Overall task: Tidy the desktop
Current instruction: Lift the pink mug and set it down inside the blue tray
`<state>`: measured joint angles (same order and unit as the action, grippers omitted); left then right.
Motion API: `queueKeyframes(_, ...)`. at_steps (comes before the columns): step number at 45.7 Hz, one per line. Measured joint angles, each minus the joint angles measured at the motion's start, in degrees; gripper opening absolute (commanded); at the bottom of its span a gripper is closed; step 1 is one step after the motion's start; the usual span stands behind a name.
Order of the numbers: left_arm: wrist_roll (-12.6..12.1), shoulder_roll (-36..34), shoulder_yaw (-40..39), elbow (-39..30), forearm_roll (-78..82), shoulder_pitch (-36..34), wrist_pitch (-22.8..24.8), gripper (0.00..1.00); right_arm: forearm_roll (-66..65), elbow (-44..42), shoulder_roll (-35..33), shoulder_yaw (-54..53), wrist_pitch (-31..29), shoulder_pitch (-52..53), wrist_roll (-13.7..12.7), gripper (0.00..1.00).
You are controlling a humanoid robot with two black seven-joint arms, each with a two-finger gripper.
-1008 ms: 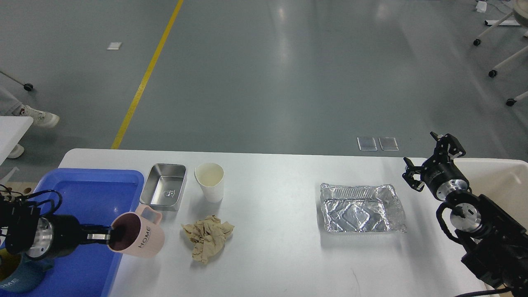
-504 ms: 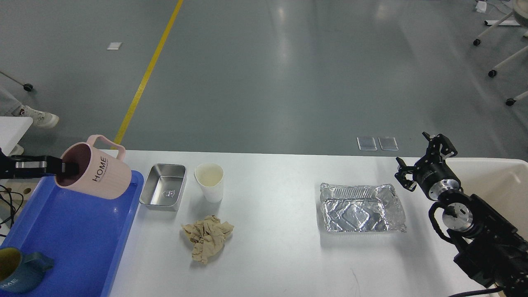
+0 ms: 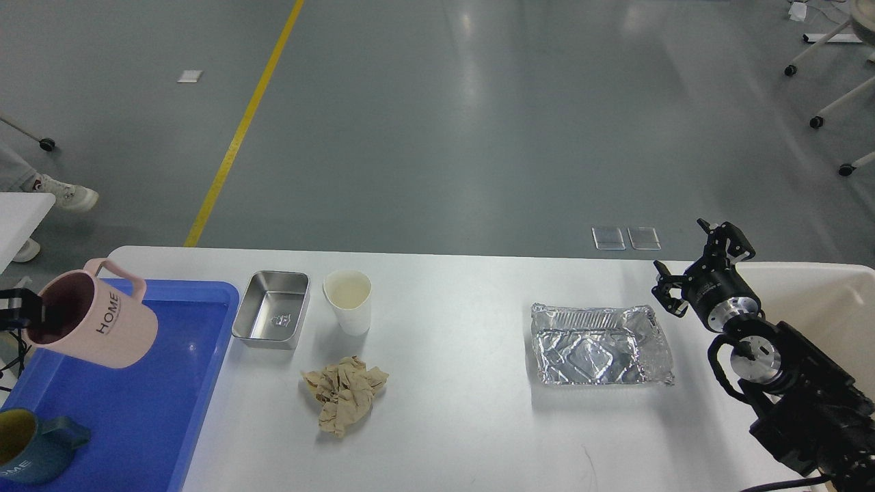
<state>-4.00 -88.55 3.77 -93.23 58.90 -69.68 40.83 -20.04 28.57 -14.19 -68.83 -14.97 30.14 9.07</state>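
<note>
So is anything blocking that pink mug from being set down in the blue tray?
Nothing visible does. The left end effector holds the pink mug tilted above the blue tray, whose floor below it is bare. The only other thing in the tray is a dark teal mug at its near corner, apart from the pink one.

Steel tin (image 3: 271,309) left of paper cup (image 3: 348,301); napkin (image 3: 344,393) before both

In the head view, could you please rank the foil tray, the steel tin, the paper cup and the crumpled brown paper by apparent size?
1. Foil tray, clearly largest.
2. Crumpled brown paper and steel tin: too alike to separate, and the paper lies nearer the camera.
3. Paper cup, smallest.
</note>
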Motion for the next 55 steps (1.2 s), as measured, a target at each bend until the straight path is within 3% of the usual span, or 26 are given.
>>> queueKeyframes(7, -1.07, 0.94, 0.16, 1.35, 3.38, 5.4, -3.27, 0.0, 0.0, -0.01, 0.04, 0.02, -0.17, 0.0, -0.01, 1.0)
queueKeyframes(23, -0.83, 9.37, 0.18, 5.85, 4.36, 18.09, -11.12, 0.0, 0.0, -0.01, 0.05, 0.02, -0.24, 0.0, -0.02, 1.0)
queueKeyframes(46, -0.5, 19.33, 0.14, 15.12, 4.39, 24.88, -14.18, 0.0, 0.0, -0.09, -0.05, 0.02, -0.24, -0.11, -0.02, 1.0)
queueKeyframes(50, -0.46, 21.0, 0.09, 16.2, 4.36, 25.32, -14.64, 0.04, 0.0, -0.09, -0.05, 0.02, -0.24, -0.11, -0.02, 1.0)
queueKeyframes(55, -0.46, 21.97, 0.06, 16.51, 4.33, 25.42, -14.78, 0.2, 0.0, -0.08, -0.11, 0.02, -0.24, -0.16, -0.02, 1.0)
